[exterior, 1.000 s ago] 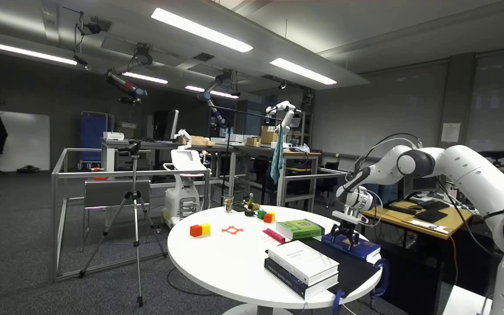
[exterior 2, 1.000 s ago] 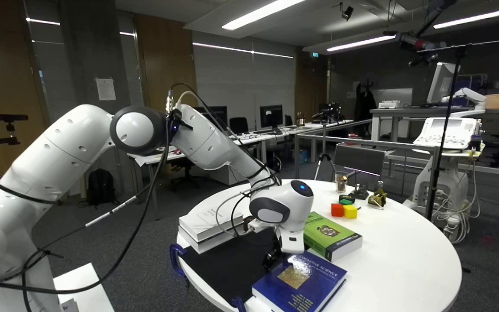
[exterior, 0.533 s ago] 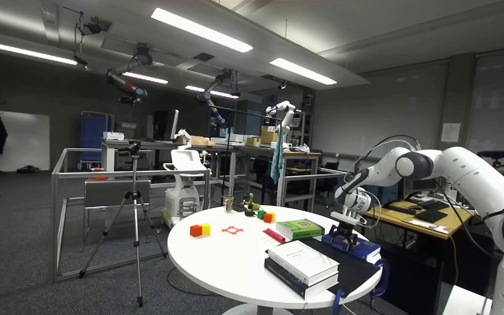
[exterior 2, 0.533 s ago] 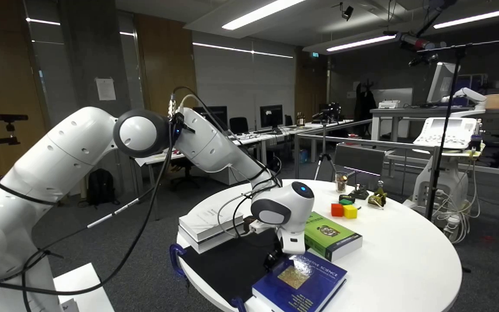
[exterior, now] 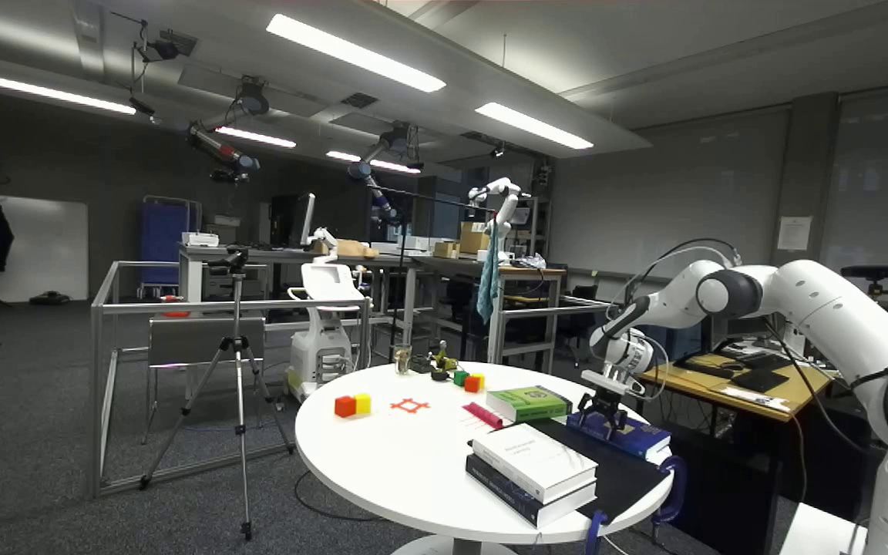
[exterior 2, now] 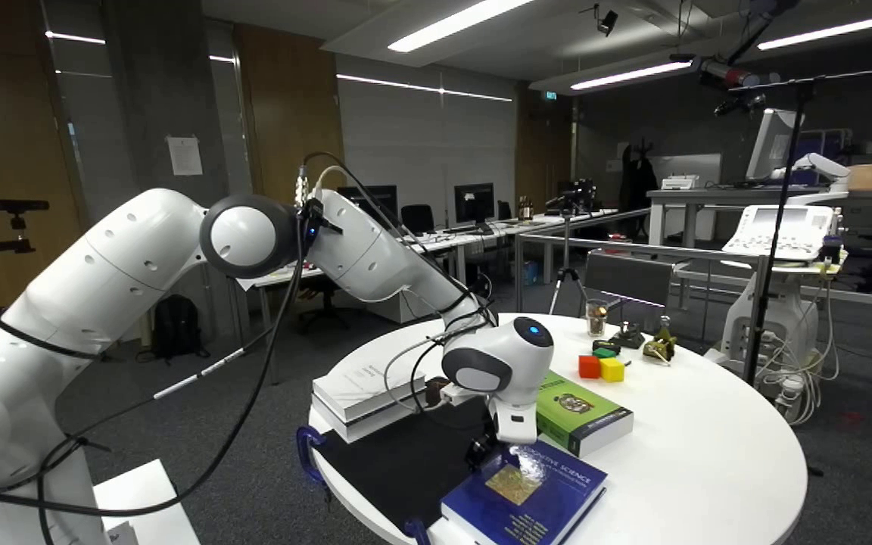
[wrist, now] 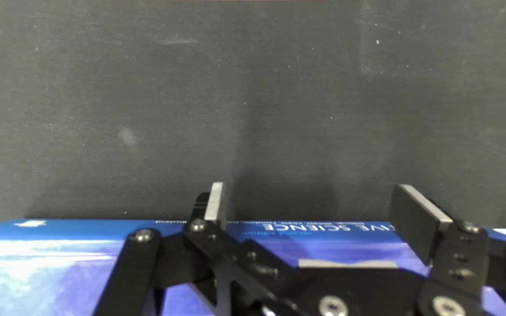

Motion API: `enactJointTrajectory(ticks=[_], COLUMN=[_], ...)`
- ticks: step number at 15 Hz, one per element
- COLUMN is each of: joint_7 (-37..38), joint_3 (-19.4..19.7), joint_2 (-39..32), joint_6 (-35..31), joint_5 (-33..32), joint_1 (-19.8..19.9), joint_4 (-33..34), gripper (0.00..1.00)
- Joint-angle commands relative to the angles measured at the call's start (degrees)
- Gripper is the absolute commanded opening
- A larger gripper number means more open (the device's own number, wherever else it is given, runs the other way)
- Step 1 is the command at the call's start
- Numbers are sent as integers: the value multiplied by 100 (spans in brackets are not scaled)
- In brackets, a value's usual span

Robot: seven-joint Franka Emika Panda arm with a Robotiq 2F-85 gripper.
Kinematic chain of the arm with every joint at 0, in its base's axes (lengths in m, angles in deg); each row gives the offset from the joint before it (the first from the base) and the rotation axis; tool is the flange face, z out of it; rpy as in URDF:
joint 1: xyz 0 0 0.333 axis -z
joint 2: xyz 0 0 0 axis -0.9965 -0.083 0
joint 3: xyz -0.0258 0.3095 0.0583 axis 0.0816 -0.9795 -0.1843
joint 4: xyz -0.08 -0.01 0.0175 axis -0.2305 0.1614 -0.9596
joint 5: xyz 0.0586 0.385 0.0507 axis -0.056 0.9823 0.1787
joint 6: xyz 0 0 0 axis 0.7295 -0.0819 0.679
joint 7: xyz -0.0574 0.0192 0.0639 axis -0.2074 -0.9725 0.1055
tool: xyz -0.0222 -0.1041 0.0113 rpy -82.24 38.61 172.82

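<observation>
One gripper (wrist: 314, 206), borne by a single arm (exterior 2: 364, 250), holds nothing; its two fingers stand wide apart. The blue book (exterior 2: 530, 496) lies flat near the rim of the round table (exterior 2: 716, 454), beneath the wrist and immediately next to the fingers. Its spine faces the black mat (exterior 2: 398, 469); in the wrist view the fingertips project past that edge, over the mat, though contact with book or mat cannot be told. The line joining the fingertips runs parallel to the spine, so the gap spans a stretch of the book's length, not its thickness. The cover is glossy and deep blue, marked by strong glare, a golden picture panel and the title "Cognitive Science" in pale capitals; the spine lettering appears inverted in the wrist view. A green book (exterior 2: 583, 409) lies near its top edge.
</observation>
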Motion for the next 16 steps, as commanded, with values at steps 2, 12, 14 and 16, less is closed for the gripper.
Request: enactJointTrajectory(ticks=[2, 12, 14, 16], joint_7=[69, 86, 100, 112], joint_3=[-48, -7, -2, 19], joint_2=[-143, -249, -243, -246], joint_6=[-38, -66, -71, -93], joint_5=[240, 417, 462, 523], joint_1=[209, 342, 379, 404], joint_4=[325, 483, 490, 502], gripper=[100, 100, 100, 100])
